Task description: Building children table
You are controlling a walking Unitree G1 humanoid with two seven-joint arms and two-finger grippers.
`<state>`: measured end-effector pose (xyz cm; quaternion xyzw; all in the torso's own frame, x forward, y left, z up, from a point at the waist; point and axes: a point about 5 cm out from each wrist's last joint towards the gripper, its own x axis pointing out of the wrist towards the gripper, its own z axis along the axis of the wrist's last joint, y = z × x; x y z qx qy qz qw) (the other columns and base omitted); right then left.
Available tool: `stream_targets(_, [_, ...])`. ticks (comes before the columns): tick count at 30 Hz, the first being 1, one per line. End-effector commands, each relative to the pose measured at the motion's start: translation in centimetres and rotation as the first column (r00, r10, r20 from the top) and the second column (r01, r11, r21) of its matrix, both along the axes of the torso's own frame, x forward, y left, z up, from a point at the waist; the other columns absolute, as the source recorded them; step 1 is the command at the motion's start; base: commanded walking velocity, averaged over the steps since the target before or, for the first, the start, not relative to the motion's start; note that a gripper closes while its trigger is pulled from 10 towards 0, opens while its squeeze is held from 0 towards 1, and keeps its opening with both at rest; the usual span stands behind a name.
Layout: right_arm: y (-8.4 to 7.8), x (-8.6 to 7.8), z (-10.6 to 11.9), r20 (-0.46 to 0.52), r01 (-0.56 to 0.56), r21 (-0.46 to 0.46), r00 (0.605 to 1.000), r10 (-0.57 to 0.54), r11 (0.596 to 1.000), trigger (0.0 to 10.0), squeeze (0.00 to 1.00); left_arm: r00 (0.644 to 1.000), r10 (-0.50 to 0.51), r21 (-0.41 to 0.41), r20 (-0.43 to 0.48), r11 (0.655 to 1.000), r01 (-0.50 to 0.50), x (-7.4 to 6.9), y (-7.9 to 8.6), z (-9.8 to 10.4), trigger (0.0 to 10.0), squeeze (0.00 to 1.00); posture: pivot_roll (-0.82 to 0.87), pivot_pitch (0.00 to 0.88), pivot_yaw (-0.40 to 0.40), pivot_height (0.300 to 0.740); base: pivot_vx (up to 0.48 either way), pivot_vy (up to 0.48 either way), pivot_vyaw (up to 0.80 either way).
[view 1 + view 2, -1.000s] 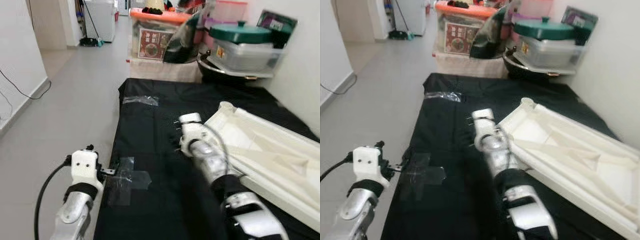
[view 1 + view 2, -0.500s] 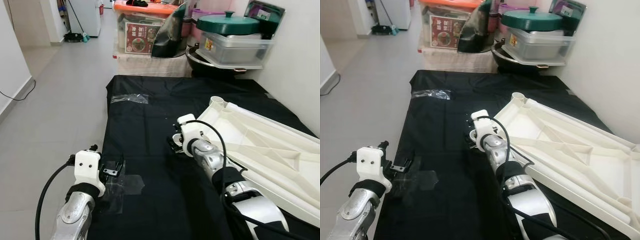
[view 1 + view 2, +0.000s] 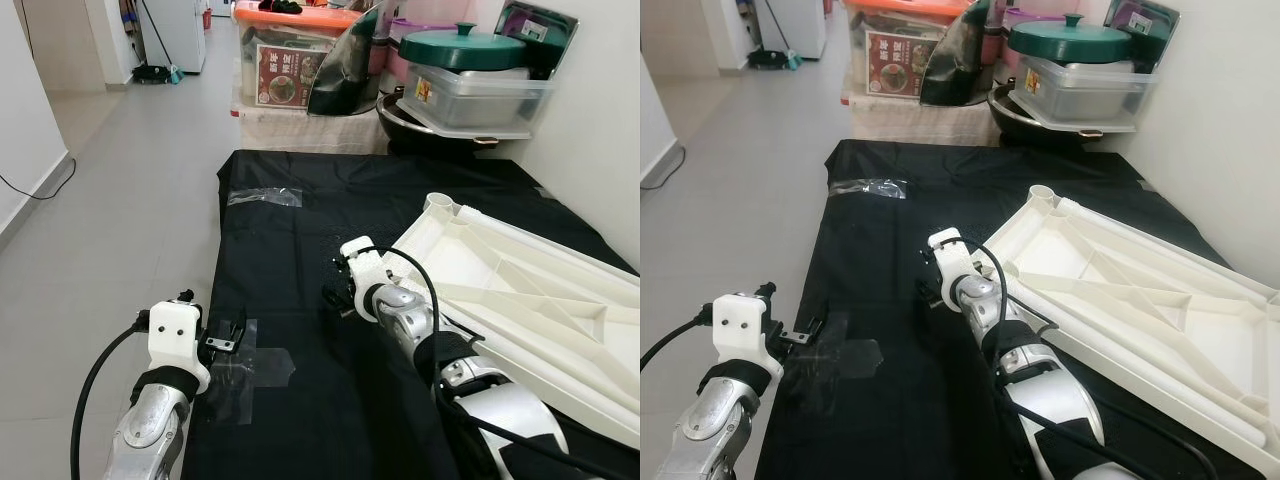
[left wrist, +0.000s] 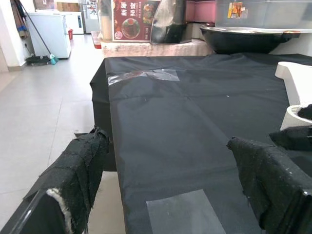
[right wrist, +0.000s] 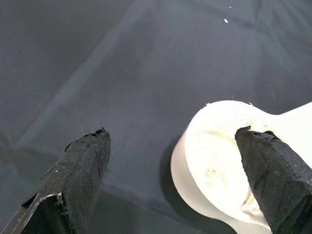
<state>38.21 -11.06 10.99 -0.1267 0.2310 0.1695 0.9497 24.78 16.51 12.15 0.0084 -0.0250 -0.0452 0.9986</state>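
Observation:
A white plastic table top (image 3: 520,290) lies upside down on the black cloth (image 3: 290,250), its ribs and a round leg socket (image 3: 437,205) facing up. My right gripper (image 3: 335,290) hangs low over the cloth just left of the top's long edge. It is open, and in its wrist view one of its fingers (image 5: 273,180) is over a round white socket (image 5: 219,165), the other over bare cloth. Open as well, my left gripper (image 3: 225,335) stays at the cloth's left edge above a patch of clear tape (image 4: 195,212).
Stacked storage boxes (image 3: 300,70), a wok (image 3: 430,125) and a green-lidded container (image 3: 470,75) crowd the far end. A wall runs along the right. Tiled floor (image 3: 110,220) lies open on the left. A clear tape strip (image 3: 263,196) sits on the cloth's far left corner.
The head view has shifted and sharpened. My right gripper has slid a little to the left, away from the table top's edge. The left gripper holds its place.

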Motion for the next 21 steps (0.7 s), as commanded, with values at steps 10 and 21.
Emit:
stream_targets(10, [-0.8, -0.9, -1.8, -0.153, -0.084, -0.024, 0.985, 0.079, 0.996, 10.0, 0.0, 1.0, -0.015, 0.008, -0.027, 1.0, 0.015, 0.0, -0.5, -0.5, 10.0, 0.0, 0.1, 0.0, -0.126, 0.74, 0.0, 0.0, 0.0])
stream_targets(21, [0.8, -1.1, 0.1, -0.301, -0.671, -0.308, 0.741, 0.6, 0.675, 0.0, 0.0, 0.999, -0.023, 0.013, -0.032, 1.0, 0.024, 0.0, -0.7, -0.6, 10.0, 0.0, 0.11, 0.0, -0.144, 0.74, 0.0, 0.0, 0.0])
